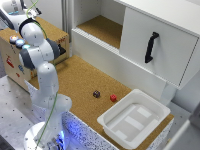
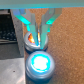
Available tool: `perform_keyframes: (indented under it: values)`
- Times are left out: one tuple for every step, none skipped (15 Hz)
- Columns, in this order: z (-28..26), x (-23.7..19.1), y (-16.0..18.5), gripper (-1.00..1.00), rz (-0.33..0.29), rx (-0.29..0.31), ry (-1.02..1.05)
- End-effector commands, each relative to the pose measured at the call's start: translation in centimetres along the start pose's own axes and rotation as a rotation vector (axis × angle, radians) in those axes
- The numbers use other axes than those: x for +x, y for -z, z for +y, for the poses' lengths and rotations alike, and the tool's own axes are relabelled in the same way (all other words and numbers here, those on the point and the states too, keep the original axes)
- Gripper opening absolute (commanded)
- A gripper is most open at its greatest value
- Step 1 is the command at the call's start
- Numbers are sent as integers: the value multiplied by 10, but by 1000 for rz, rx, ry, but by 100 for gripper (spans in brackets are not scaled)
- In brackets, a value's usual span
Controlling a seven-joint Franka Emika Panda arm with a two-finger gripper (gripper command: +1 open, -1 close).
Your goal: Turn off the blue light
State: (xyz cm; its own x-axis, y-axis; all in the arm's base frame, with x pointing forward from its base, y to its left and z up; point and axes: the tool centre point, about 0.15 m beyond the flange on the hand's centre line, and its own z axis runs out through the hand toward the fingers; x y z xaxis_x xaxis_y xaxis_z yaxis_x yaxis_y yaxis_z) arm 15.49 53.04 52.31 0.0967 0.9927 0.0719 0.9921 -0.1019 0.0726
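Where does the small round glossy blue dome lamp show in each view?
Exterior view: blue dome lamp, tiny, on the wooden box at the exterior view's upper left.
Wrist view: glowing, nearest the camera.
Shared landmark: the neighbouring orange-red round lamp.

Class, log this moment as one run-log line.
gripper: closed | blue light: lit, not pressed | orange lamp: by gripper

A robotics lab mock-up: a white robot arm (image 1: pixel 42 70) on a perforated metal bench (image 1: pixel 12 107) beside a cork-topped counter (image 1: pixel 80 80) with white cabinet (image 1: pixel 155 42)
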Motion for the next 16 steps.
perform_keyframes:
  values:
    - [-19,16,-10,-100,-163,-6,-55]
    - [-19,13,-13,-100,-158,-7,-72]
    - [-19,9,-16,-100,-156,-7,-88]
    - [-18,5,-21,-100,-154,-4,-107]
    - [-16,2,-25,-100,-147,-7,-124]
    - [-14,-1,-28,-100,-141,-12,-137]
    - [-11,-3,-31,-100,-132,-16,-156]
    - [-8,-6,-33,-100,-127,-24,-171]
    - [-6,-9,-36,-100,-123,-27,-186]
    - [-6,-10,-39,-100,-121,-24,-193]
    - [-7,-12,-43,-100,-121,-19,-201]
    - [-8,-15,-47,-100,-118,-11,-212]
    - [-7,-17,-51,-100,-110,-11,-231]
    - [-5,-17,-54,-100,-100,-8,-245]
    - [-3,-17,-57,-100,-93,-6,-255]
    - [-3,-17,-60,-100,-91,-1,-257]
